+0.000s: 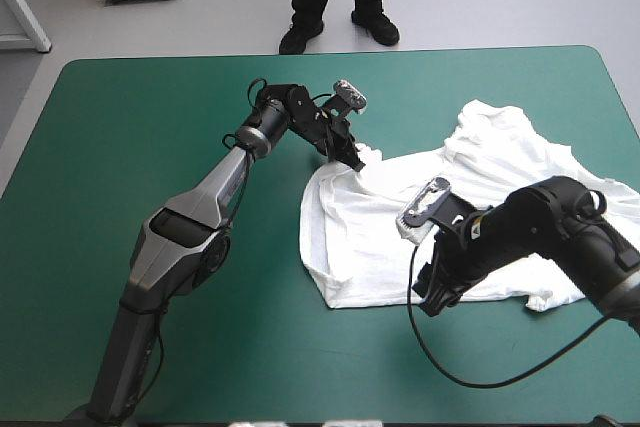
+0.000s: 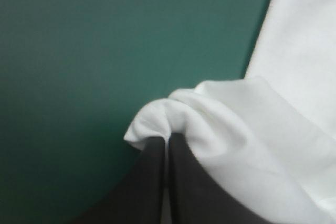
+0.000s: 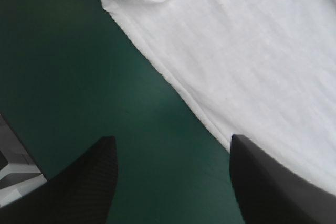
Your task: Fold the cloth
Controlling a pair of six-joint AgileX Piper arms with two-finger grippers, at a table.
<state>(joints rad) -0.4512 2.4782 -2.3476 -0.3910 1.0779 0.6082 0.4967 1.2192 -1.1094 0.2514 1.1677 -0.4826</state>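
Note:
The white T-shirt (image 1: 470, 207) lies mostly spread on the right half of the teal-green table, rumpled toward its far side. My left gripper (image 1: 352, 155) is at the shirt's far left corner, shut on a pinched fold of the T-shirt (image 2: 157, 121). My right gripper (image 1: 438, 297) hovers over the shirt's near hem and stands open. In the right wrist view the shirt's hem (image 3: 184, 93) runs diagonally ahead of the right gripper (image 3: 173, 145), one finger (image 3: 273, 182) over the fabric and the other over bare cover.
Bare teal-green cover (image 1: 130, 147) fills the left half of the table and the strip along the near edge. The shirt's right part reaches close to the table's right edge (image 1: 625, 97).

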